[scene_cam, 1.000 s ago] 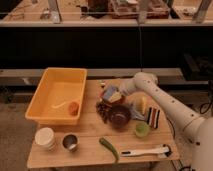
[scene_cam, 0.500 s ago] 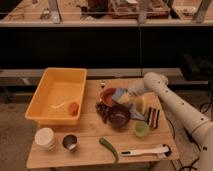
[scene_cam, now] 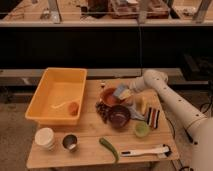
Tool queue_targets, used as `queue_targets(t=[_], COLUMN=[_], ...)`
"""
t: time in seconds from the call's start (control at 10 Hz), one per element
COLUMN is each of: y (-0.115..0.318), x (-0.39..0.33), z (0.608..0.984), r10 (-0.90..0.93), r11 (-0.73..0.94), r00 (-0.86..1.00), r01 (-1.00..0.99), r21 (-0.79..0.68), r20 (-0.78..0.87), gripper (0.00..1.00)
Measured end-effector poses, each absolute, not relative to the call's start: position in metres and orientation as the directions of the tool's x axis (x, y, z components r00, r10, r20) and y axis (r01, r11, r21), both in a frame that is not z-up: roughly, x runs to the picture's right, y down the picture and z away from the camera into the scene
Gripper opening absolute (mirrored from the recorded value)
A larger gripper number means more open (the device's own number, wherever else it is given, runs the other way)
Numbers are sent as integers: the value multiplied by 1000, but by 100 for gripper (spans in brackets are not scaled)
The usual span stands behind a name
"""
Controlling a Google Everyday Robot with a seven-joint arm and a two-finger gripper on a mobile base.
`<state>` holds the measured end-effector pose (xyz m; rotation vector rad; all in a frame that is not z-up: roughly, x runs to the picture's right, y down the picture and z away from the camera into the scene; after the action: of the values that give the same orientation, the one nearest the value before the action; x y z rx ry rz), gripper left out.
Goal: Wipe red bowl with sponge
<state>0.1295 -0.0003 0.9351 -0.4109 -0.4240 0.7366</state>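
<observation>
Dim workshop benches and dark shelving filled the background behind a pale wooden counter that carried everything.

Toward the back right of the counter sat the red bowl, upright, its lighter rim showing. At its right rim lay the sponge, blue-grey face up with a yellow edge, tilted over the lip of the bowl. The fingers were closed on the sponge, meeting it from the right at the end of the white arm, which reached in from the right edge of the view. Bowl and sponge appeared to touch at the rim, though the exact contact was hard to make out.

Just in front of the red bowl stood a dark maroon bowl, close enough to crowd it, and a cluster of dark grapes lay against the left front of both bowls. A yellowish object lay right of the maroon bowl, under the arm, with a dark red-striped block just beyond it and a small pale green bowl in front.

Farther out, a yellow bin took up the left half of the counter, holding an orange. Near the front edge stood a white cup, a small metal cup, a green pepper and a white-handled brush. No writing or labels could be read anywhere.
</observation>
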Motion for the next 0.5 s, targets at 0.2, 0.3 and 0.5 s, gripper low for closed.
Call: queue_targets(t=[0.2, 0.3, 0.5], y=[1, 7, 28], x=[100, 81, 58], z=[930, 924, 908], r10=[703, 691, 675], r11=[681, 690, 700], r00=[667, 673, 679], r01=[-530, -507, -465], r21=[-505, -516, -542], r20=[248, 263, 290], gripper=[0, 0, 0])
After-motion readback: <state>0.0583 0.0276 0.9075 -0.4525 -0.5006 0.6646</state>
